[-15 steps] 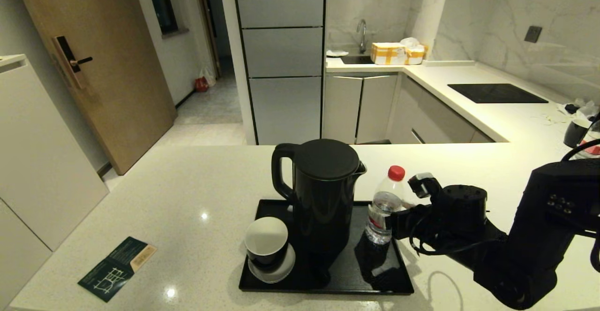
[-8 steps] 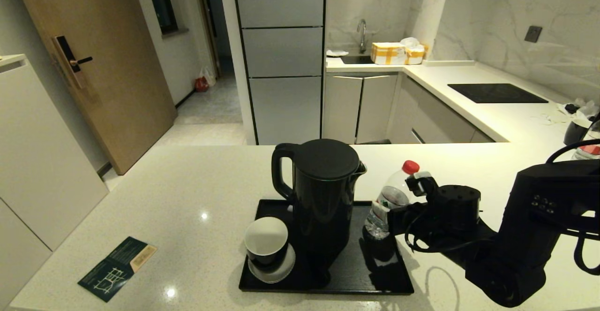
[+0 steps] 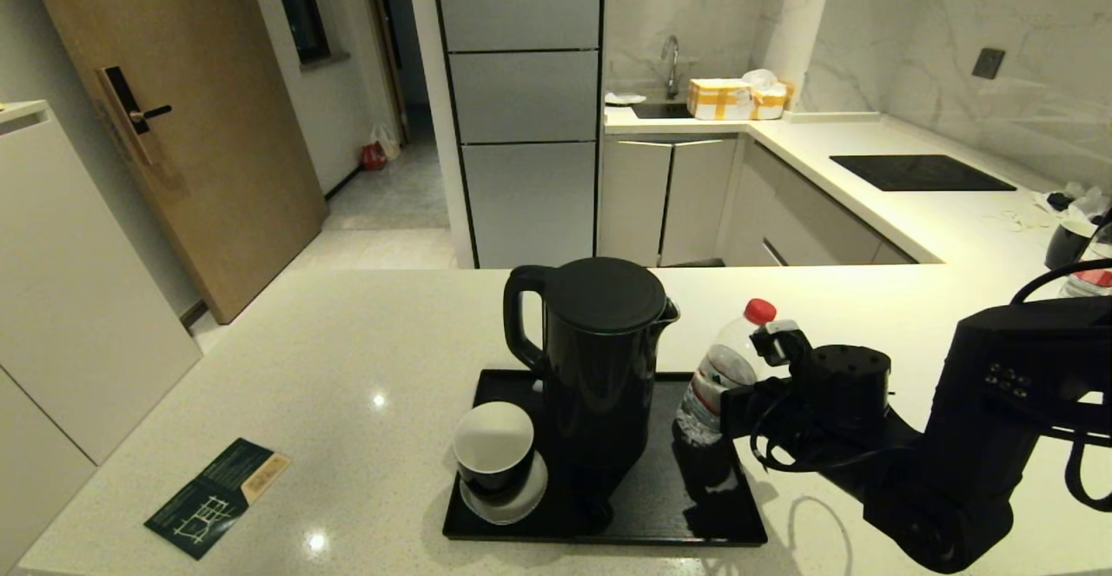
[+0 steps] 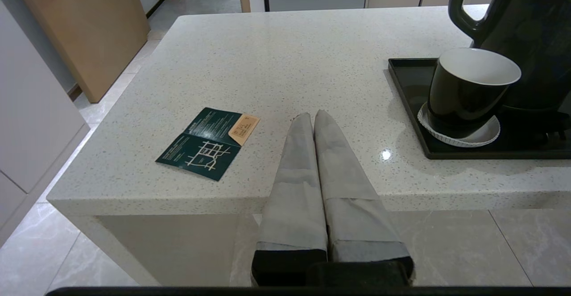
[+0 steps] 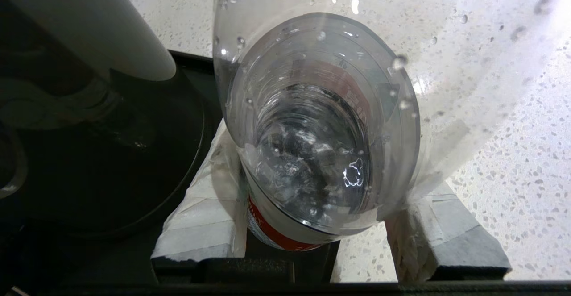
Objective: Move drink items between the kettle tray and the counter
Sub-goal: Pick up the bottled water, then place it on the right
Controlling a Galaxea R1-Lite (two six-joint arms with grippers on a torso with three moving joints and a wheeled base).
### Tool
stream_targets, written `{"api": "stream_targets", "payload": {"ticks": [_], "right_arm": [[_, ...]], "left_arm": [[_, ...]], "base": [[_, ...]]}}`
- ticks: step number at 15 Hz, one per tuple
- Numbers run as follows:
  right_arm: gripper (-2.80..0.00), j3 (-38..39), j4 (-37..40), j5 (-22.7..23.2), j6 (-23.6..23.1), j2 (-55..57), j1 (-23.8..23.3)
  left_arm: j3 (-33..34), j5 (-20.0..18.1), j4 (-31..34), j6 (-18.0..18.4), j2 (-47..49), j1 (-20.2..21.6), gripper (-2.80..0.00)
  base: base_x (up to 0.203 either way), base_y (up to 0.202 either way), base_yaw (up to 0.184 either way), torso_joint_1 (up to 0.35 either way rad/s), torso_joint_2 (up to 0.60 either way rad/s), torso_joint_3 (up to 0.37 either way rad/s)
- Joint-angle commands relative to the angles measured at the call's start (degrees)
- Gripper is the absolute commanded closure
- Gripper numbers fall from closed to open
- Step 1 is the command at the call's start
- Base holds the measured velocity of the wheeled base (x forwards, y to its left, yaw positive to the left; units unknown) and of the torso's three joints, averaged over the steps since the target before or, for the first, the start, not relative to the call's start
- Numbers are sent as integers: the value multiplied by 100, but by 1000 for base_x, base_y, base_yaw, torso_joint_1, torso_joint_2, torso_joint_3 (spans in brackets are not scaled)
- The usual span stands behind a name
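On one tray point(image 3: 747, 532): one kettle point(image 3: 599, 367), one cup point(image 3: 493, 450), one bottle point(image 3: 725, 367).

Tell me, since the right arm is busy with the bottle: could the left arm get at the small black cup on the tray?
Probably yes: the small black white-lined cup stands at the tray's near-left corner, open counter between it and the left gripper.

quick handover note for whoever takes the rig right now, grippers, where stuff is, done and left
Right gripper: shut on the clear red-capped water bottle, which is tilted at the right end of the flat black rectangular tray.
Left gripper: shut, empty, parked at the near edge of the off-white speckled counter.
Tall glossy black kettle and small black cup with white inside stand on the tray.
Done: bottle gripped.
Left: carry it to the counter; kettle and cup not yet moved.
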Motion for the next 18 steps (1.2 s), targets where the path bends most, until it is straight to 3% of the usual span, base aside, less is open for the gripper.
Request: {"api": "stream_targets", "payload": {"ticks": [1, 5, 7, 9, 11, 15, 18], "right_arm": [[0, 4, 190, -87, 0, -735, -27], [0, -158, 1751, -207, -37, -2215, -474], [0, -233, 2614, -246, -92, -2931, -1072], [0, -118, 2772, -283, -188, -2944, -1531], [0, 196, 2140, -313, -248, -2272, -1759], [0, 762, -294, -665, -519, -370, -1891], [0, 797, -900, -1045, -435, 176, -1896]], "left_arm": [[0, -1, 2, 1, -5, 0, 0], [0, -1, 2, 1, -2, 0, 0], [0, -1, 2, 1, -11, 0, 0], [0, -1, 2, 1, -2, 0, 0], [0, -1, 2, 1, -2, 0, 0], [0, -1, 2, 1, -2, 0, 0], [0, -1, 2, 1, -2, 0, 0]], "base": [[0, 0, 0, 0, 0, 0], [0, 0, 0, 0, 0, 0], [0, 0, 0, 0, 0, 0], [0, 0, 0, 0, 0, 0], [0, 0, 0, 0, 0, 0], [0, 0, 0, 0, 0, 0], [0, 0, 0, 0, 0, 0]]}}
